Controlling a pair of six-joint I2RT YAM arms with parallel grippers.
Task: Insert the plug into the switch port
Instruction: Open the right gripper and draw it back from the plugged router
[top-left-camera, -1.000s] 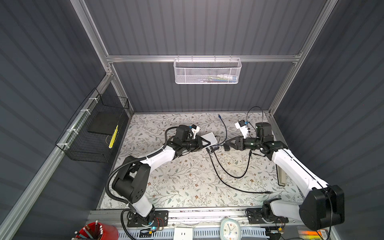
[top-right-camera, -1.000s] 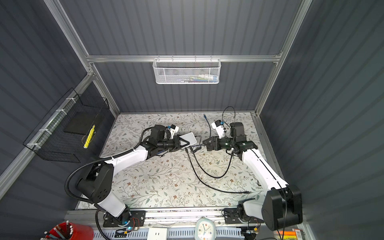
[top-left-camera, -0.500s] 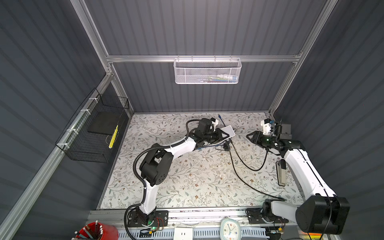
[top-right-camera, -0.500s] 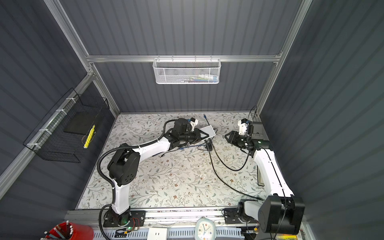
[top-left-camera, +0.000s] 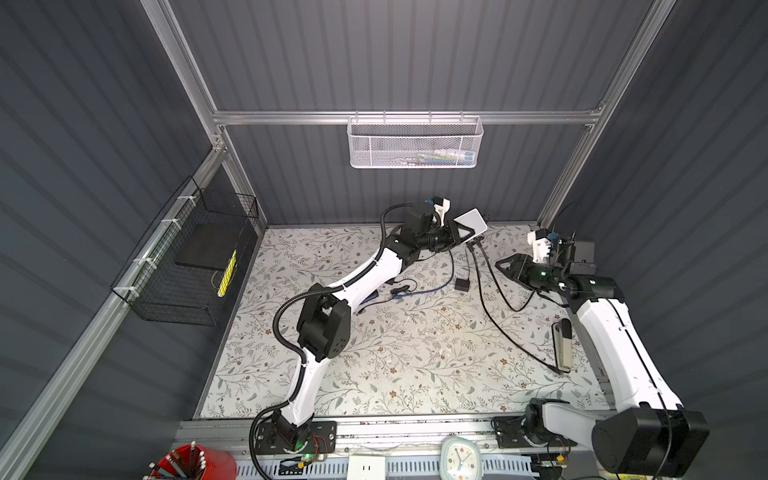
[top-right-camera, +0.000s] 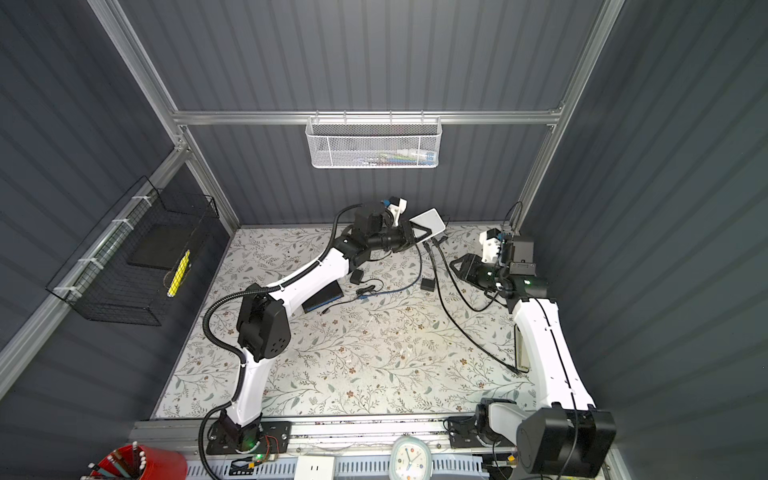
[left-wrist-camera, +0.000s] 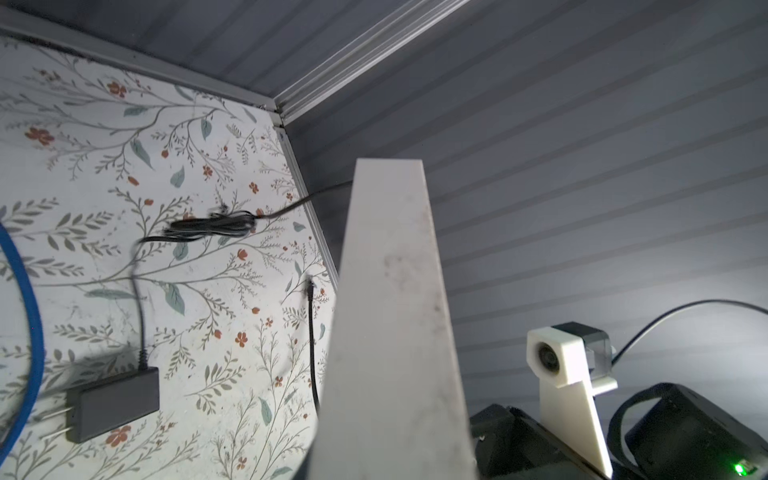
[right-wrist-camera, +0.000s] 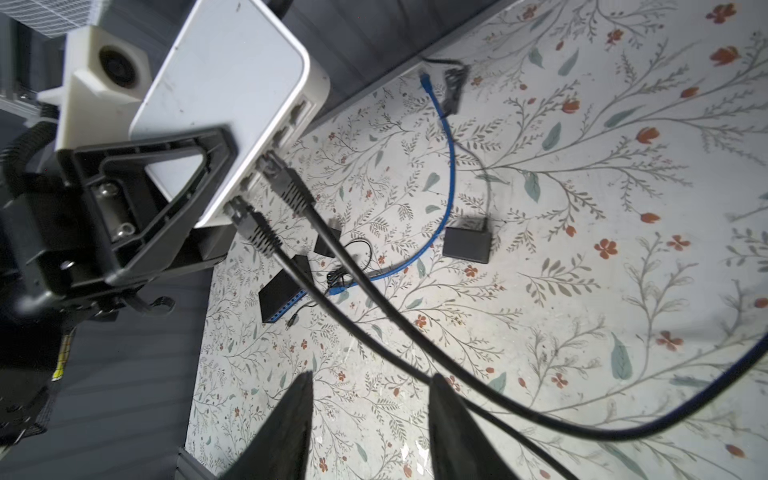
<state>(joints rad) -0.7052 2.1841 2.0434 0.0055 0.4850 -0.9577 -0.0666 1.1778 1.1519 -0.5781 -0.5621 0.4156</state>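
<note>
- The left gripper is clamped on the white switch. It holds the switch in the air, tilted, above the far edge of the worktop, right of that edge's middle.
- In the right wrist view, one of the gripper's black fingers lies flat across the switch's top face.
- The first plug and the second plug, both black, sit in ports on the switch's side face with an empty port between them. The other ports in that row look open.
- The two black cables hang from those plugs. One runs across the worktop to its right edge and ends beside a grey bar-shaped object. The other loops toward the right arm.
- The right gripper has its jaws apart with nothing gripped. It hovers near the far right corner, pointing at the switch and well apart from it.
- A black power adapter lies on the worktop below the switch.
- A blue cable curves past the adapter toward a black box with blue ports, which is partly under the left arm.
</note>
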